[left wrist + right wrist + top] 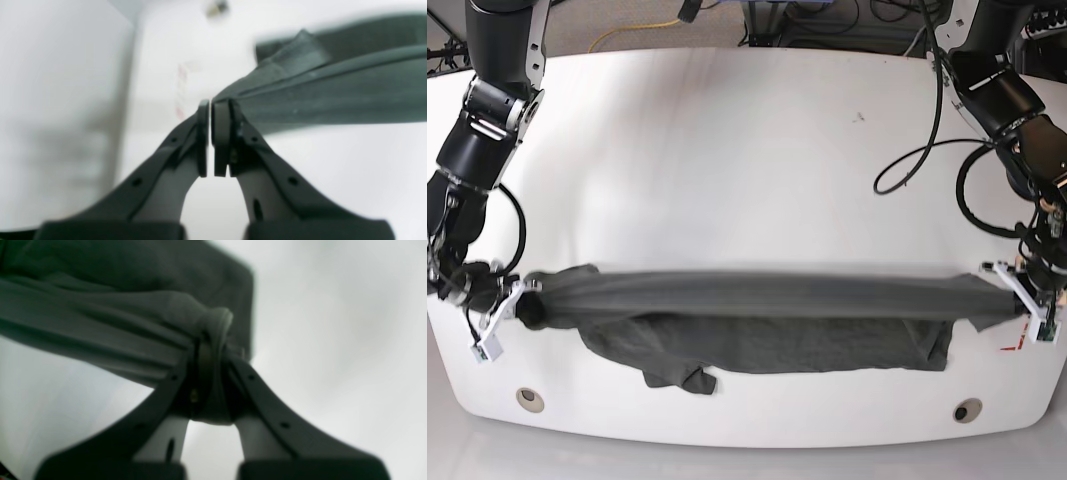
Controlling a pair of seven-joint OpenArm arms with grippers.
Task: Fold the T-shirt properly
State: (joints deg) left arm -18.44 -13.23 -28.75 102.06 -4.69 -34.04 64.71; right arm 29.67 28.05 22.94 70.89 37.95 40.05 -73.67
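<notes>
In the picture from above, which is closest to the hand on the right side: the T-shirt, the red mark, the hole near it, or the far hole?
From the left hand:
1. T-shirt, held in it.
2. Red mark, just below.
3. Hole, near table edge.
4. Hole, far side.

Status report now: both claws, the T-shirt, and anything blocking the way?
Left claw shut on T-shirt, right claw shut on its other end. Shirt stretched taut between them, lower part trailing on the table. Nothing in the way.
</notes>
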